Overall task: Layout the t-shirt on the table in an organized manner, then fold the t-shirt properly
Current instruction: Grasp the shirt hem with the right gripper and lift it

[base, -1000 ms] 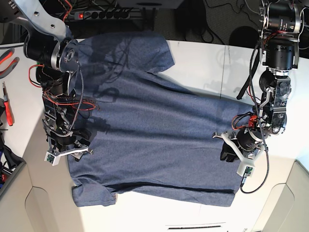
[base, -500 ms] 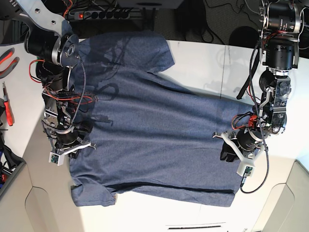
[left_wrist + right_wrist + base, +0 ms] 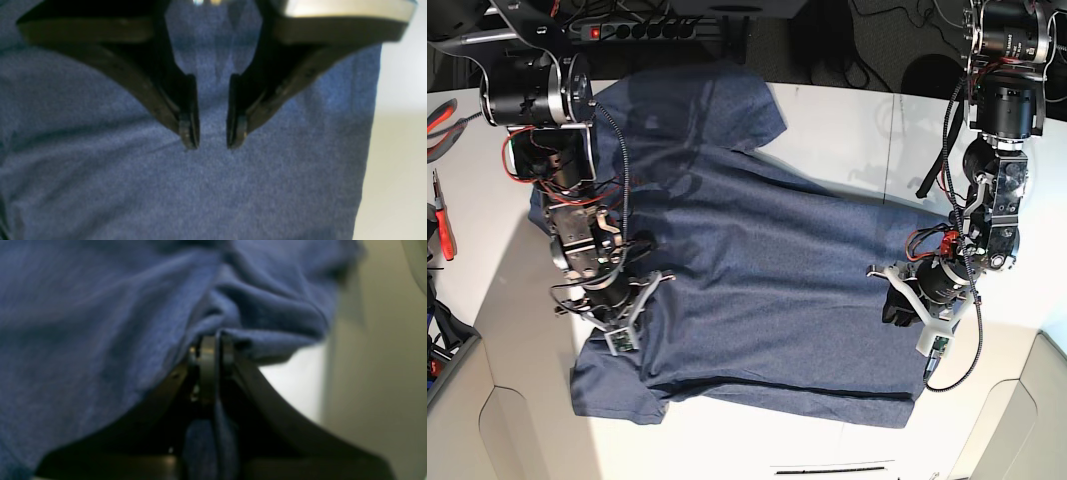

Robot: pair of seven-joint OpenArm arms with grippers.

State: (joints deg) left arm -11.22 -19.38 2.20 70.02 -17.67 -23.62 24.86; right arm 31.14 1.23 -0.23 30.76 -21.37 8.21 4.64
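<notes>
The navy-blue t-shirt [image 3: 757, 270] lies spread across the white table [image 3: 847, 130], plain side up, no lettering showing. My right gripper [image 3: 632, 312] sits on the shirt's left part, near the lower sleeve. In the right wrist view the right gripper [image 3: 208, 350] is shut on a bunched fold of the t-shirt [image 3: 83, 323]. My left gripper [image 3: 893, 312] hovers at the shirt's right edge. The left wrist view shows the left gripper [image 3: 213, 145] with a narrow gap between its jaws, tips above the flat t-shirt [image 3: 233, 186], with no cloth pinched.
Red-handled pliers [image 3: 442, 125] and other tools [image 3: 442, 215] lie at the far left. A power strip [image 3: 642, 30] and cables run along the back. The table's front corners are cut off, and a thin dark line [image 3: 832, 467] marks the front.
My right gripper shut on the shirt's left edge and drew it rightward, bunching the cloth. The left arm stayed in place.
</notes>
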